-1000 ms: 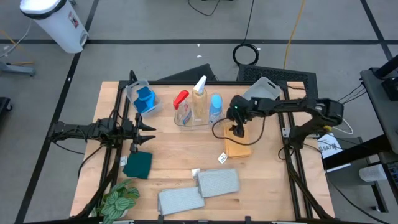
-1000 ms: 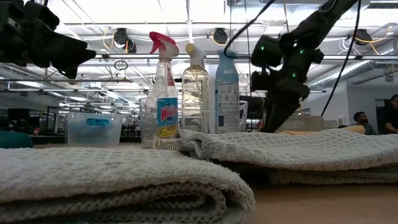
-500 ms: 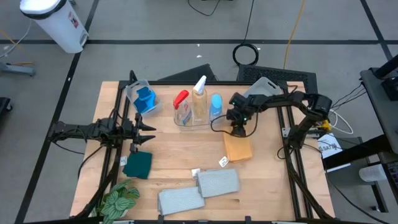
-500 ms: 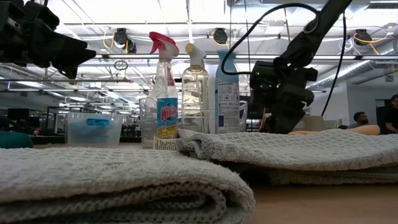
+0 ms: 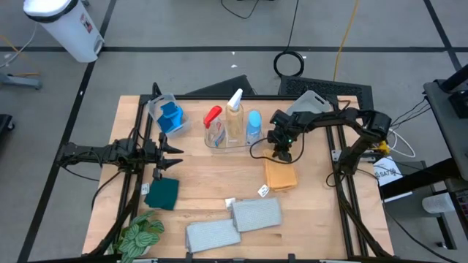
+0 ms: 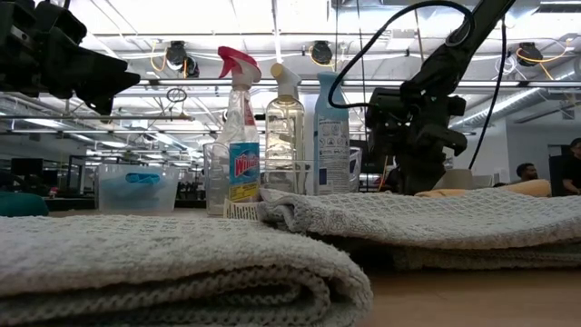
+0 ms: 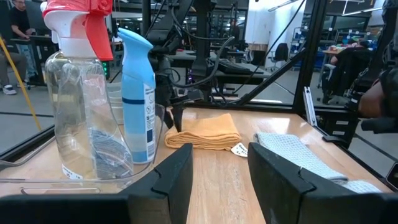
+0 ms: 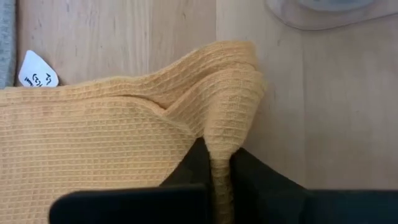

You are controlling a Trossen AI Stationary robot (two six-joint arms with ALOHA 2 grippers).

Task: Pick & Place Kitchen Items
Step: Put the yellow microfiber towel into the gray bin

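An orange cloth [image 5: 281,177] lies flat on the wooden table, right of centre. My right gripper [image 5: 281,155] stands over the cloth's far edge and is shut on it; the left wrist view shows the same gripper [image 7: 175,119] at the orange cloth [image 7: 205,132]. A red-trigger bottle [image 5: 213,120], a white-trigger bottle [image 5: 234,109] and a blue-capped bottle [image 5: 254,124] stand in a clear tub. My left gripper [image 5: 175,150] hovers level at the table's left, open, with nothing between its fingers [image 7: 168,180]. My right gripper pinches a raised ridge of the orange cloth's far edge [image 8: 221,163] between its two fingers [image 8: 186,171]. The fingers slant down from above, coming from the table's right. The remainder of the cloth lies on the table, rumpled up toward the pinch.
A second tub with a blue sponge [image 5: 170,117] stands at the far left. A teal cloth [image 5: 162,193] and a leafy plant [image 5: 140,237] lie near the left edge. Two grey folded towels [image 5: 256,213] [image 5: 213,235] sit at the near edge. A white tag [image 5: 262,188] lies beside the orange cloth.
My right gripper has sunk toward the orange cloth's far edge, tipping further downward, and has shut on that edge, gathering it into a ridge. The cloth's other parts have stayed on the table.
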